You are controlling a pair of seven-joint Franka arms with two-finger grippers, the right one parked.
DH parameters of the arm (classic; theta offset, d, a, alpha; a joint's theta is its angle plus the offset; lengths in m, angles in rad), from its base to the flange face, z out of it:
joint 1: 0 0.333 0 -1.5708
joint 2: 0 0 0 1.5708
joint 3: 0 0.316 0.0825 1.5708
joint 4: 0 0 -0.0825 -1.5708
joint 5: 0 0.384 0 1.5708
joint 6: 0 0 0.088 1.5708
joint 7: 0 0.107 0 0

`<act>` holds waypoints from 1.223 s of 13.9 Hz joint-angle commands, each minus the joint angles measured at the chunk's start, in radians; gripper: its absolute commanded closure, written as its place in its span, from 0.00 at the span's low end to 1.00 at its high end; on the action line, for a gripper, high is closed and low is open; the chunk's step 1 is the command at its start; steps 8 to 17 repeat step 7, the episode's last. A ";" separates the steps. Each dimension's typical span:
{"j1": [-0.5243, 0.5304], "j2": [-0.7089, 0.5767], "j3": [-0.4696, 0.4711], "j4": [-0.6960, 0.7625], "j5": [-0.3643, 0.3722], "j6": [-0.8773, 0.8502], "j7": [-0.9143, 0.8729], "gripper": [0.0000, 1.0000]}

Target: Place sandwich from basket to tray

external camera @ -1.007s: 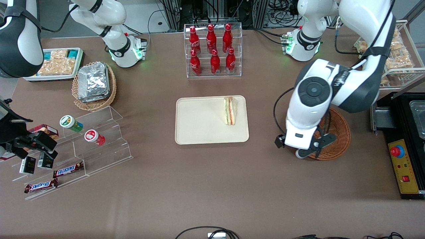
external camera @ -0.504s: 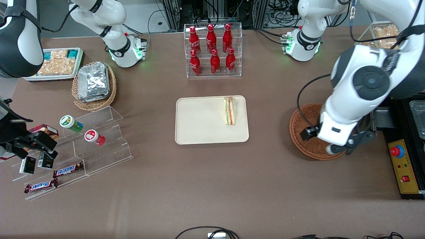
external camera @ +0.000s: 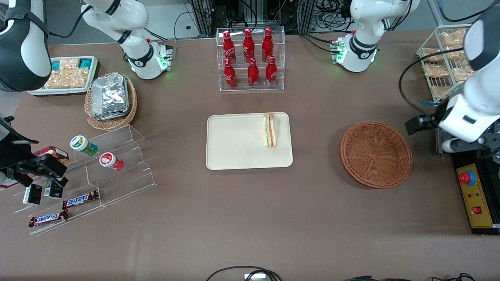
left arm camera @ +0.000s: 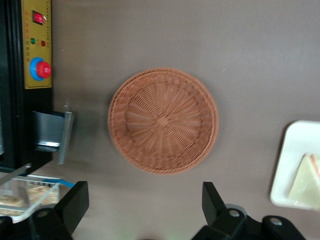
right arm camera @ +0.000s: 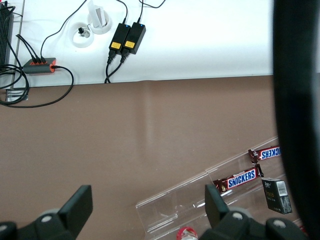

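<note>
Sandwich [external camera: 270, 130] unmoved; gripper [left arm camera: 142, 212] newly off basket [external camera: 376, 154].

I count one sandwich [external camera: 270, 130] on one tray [external camera: 234, 148], one basket [external camera: 376, 154], six red bottles [external camera: 250, 58], two Snickers bars [external camera: 64, 208], two round tubs [external camera: 95, 152], two claws [external camera: 465, 146], and one foil-packet basket [external camera: 111, 102].
</note>
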 commanded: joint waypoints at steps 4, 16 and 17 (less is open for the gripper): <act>-0.007 -0.101 0.085 -0.028 -0.097 -0.055 0.244 0.00; -0.007 -0.104 0.085 -0.028 -0.094 -0.055 0.295 0.00; -0.007 -0.104 0.085 -0.028 -0.094 -0.055 0.295 0.00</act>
